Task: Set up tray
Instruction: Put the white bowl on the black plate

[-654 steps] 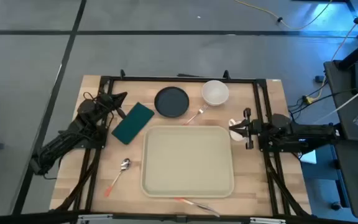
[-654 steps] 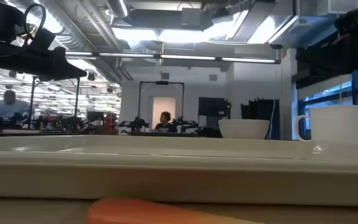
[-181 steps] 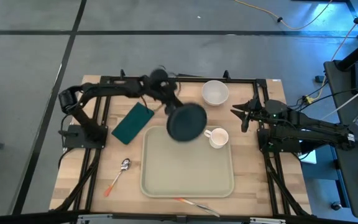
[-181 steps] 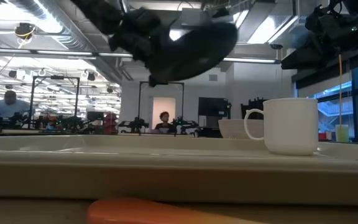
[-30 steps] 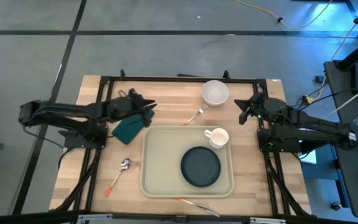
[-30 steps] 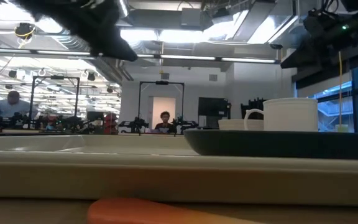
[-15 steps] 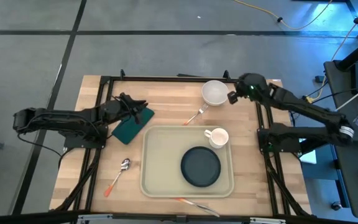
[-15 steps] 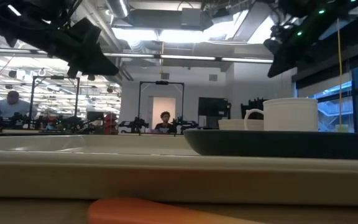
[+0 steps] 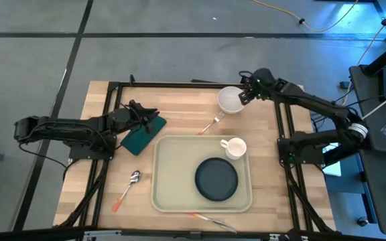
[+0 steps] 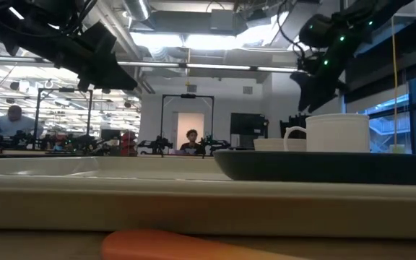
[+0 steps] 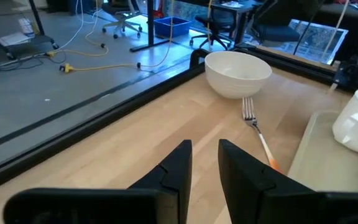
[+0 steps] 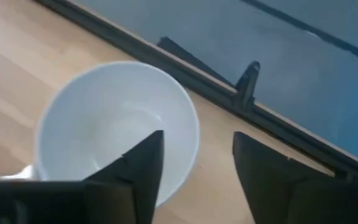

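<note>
Nearest your low camera, an orange utensil handle [image 10: 172,245] lies blurred along the table's front edge. From above it is the thin utensil with an orange handle [image 9: 206,217] at 6 o'clock, just off the tray.

Centre table: the large cream rectangular plastic tray [image 9: 173,174] with rounded corners and a raised rim sits flat on the wooden tabletop [image 9: 179,110]. On it you have a round dark plate [image 9: 216,179] toward its 4 o'clock corner, and a white ceramic mug [image 9: 234,147] at the plate's 1 o'clock, close by it.

At the tray's 8 o'clock, off the tray, a metal spoon with an orange handle [image 9: 129,187] lies on the wood.

At 10 o'clock from the tray, a dark green rectangular napkin [image 9: 139,136] lies on the table. The left gripper [image 9: 154,115] is over its far end; the fingers [image 11: 173,168] show a narrow gap with nothing between them.

Beyond the tray's far rim, a metal fork with an orange handle [image 9: 210,124] lies slanted, tines toward the bowl.

Farthest, at 1 o'clock: a white ceramic bowl [image 9: 232,99] stands upright. The right gripper [image 9: 244,94] is at its 3 o'clock rim, jaws spread wide, one finger [image 12: 135,168] over the bowl's inside and the other outside. Whether they touch the rim, you cannot tell.
</note>
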Tool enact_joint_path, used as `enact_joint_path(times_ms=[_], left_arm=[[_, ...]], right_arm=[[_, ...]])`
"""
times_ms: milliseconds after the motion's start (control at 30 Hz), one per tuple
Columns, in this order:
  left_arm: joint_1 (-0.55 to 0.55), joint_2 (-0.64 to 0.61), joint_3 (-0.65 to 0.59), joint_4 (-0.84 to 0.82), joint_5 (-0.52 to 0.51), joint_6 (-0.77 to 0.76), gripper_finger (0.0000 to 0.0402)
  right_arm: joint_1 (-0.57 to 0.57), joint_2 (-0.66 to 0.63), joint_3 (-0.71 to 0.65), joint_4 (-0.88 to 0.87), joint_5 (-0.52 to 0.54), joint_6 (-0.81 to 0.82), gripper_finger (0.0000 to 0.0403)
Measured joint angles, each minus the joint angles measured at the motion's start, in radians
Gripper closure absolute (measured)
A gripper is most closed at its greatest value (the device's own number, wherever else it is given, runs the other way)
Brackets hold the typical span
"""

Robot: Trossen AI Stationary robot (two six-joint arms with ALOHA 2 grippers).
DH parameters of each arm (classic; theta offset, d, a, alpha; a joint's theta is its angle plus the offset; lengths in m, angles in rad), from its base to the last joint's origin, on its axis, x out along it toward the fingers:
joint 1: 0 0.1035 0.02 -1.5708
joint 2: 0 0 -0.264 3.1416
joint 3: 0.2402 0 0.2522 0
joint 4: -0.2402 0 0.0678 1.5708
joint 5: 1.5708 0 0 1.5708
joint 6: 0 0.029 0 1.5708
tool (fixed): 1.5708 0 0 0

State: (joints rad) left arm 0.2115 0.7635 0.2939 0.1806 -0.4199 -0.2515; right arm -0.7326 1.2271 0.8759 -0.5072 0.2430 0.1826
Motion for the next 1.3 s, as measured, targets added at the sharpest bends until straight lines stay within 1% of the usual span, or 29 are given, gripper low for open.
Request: enact_joint_path(times_ms=[100,200,333,433,500,600,733,867,1000,1033,1167,1300], left_arm=[[0.000,0.000,0.000,0.000,0.000,0.001,0.0329],[0.000,0.000,0.000,0.000,0.001,0.002,0.0329],[0.000,0.000,0.000,0.000,0.002,0.001,0.0329],[0.000,0.000,0.000,0.000,0.006,0.001,0.0329],[0.000,0.000,0.000,0.000,0.017,0.002,0.0329],[0.000,0.000,0.000,0.000,0.028,0.001,0.0329],[0.000,0.000,0.000,-0.001,0.028,0.002,0.0329],[0.000,0.000,0.000,-0.001,0.029,0.002,0.0329],[0.000,0.000,0.000,-0.001,0.029,0.002,0.0329],[0.000,0.000,0.000,-0.001,0.029,0.002,0.0329],[0.000,0.000,0.000,-0.002,0.029,0.002,0.0329],[0.000,0.000,0.000,-0.006,0.029,0.001,0.0329]], right_arm=[[-0.012,0.046,0.000,0.000,-0.001,-0.001,0.0184],[-0.018,0.099,0.000,0.001,-0.010,0.023,0.0179],[-0.034,0.171,0.000,0.002,-0.010,0.082,0.0185],[-0.049,0.219,0.000,0.003,-0.013,0.098,0.0194],[-0.062,0.249,0.000,0.016,-0.043,0.095,0.0203],[-0.077,0.281,0.000,0.039,-0.089,0.078,0.0220],[-0.087,0.305,0.000,0.048,-0.096,0.069,0.0260],[-0.094,0.314,0.000,0.056,-0.097,0.002,0.0315],[-0.102,0.313,0.000,0.087,-0.102,-0.055,0.0379],[-0.103,0.310,0.000,0.095,-0.108,-0.064,0.0388],[-0.103,0.304,0.008,0.119,-0.108,-0.087,0.0390],[-0.100,0.275,0.071,0.102,-0.100,-0.136,0.0397]])
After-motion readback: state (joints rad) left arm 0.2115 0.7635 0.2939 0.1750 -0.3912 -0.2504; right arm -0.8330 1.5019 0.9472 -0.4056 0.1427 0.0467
